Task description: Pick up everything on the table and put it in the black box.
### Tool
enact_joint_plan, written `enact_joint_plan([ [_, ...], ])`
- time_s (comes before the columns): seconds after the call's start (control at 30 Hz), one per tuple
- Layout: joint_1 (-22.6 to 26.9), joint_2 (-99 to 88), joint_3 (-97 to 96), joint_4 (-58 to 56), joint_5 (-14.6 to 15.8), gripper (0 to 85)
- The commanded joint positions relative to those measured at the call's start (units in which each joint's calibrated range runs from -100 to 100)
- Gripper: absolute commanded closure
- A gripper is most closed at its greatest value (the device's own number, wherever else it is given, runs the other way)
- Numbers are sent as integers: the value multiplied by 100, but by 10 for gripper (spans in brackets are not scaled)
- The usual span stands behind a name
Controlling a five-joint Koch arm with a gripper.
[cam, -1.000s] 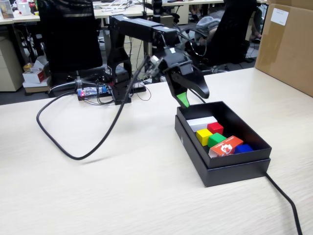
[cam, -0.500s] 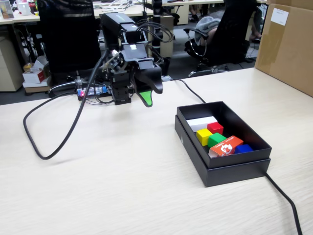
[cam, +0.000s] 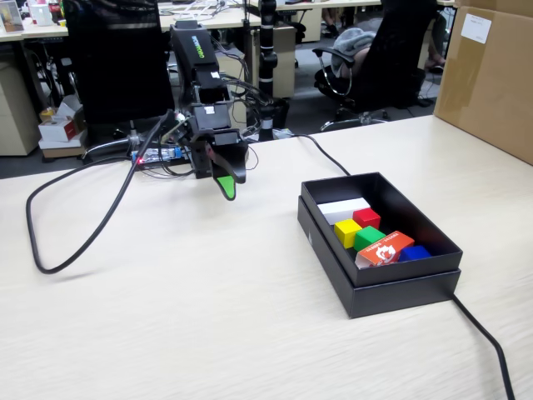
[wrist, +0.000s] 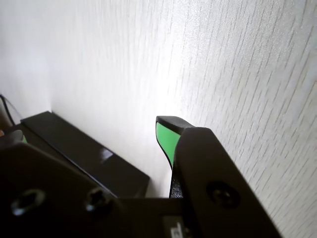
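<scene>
One black box [cam: 379,279] is counted on the surface [cam: 208,317]. Three small cubes are seen inside it: one yellow cube [cam: 346,232], one red cube [cam: 366,218] and one green cube [cam: 369,238]. One white block [cam: 342,208], one orange packet [cam: 386,248] and one blue item [cam: 415,252] are also counted there. One brown carton [cam: 487,79] is seen.

The arm is folded back over its base, wrist bent downward. Its gripper [cam: 226,188] hangs low with the green-lined tips apart, holding nothing, in both views [wrist: 166,130].
</scene>
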Motion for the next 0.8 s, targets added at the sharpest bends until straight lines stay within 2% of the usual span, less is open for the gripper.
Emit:
enact_joint_plan([
  [0.0, -24, -379, -228, 602, 39, 342],
  [0.37, -127, -769, -2150, 2693, 10, 355],
  [0.77, -98, -769, -3211, 3876, 10, 362],
])
